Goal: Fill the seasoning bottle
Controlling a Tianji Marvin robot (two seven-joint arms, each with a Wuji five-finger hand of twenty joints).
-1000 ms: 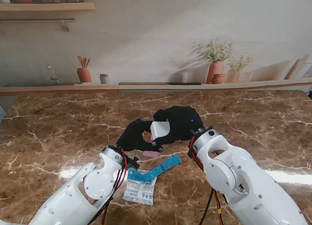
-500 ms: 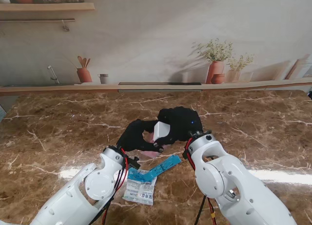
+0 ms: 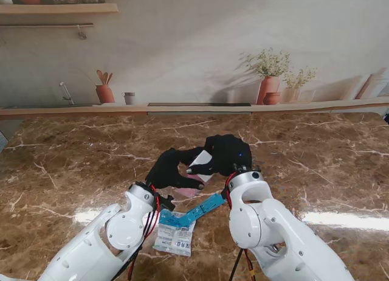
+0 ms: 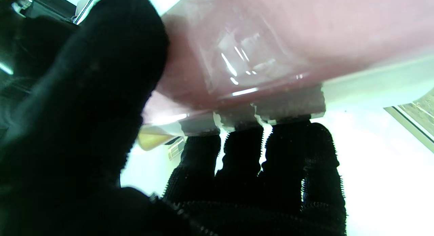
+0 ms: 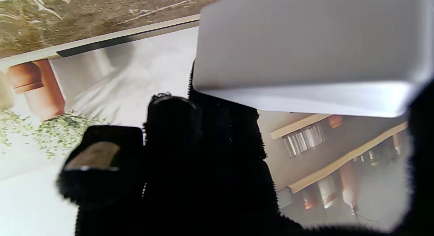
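My left hand (image 3: 169,169) is shut on a pink translucent bottle (image 3: 192,185) near the middle of the table. In the left wrist view the bottle (image 4: 271,42) has a smooth clear edge resting against my fingers (image 4: 271,161). My right hand (image 3: 228,153) is shut on a white box-shaped container (image 3: 202,162), tilted toward the left hand and just over the bottle. The right wrist view shows the container (image 5: 305,53) as a plain white flat-sided body beyond the fingers (image 5: 203,154). I cannot see whether container and bottle touch.
A blue torn strip (image 3: 203,208) lies on the brown marble table (image 3: 73,159) just nearer to me than the hands. A white and blue sachet (image 3: 175,235) lies between my forearms. A ledge with pots runs along the table's far edge.
The right hand has rolled and shifted left, tipping the white container down toward the left hand. The right forearm has swung inward. The left hand has stayed put.
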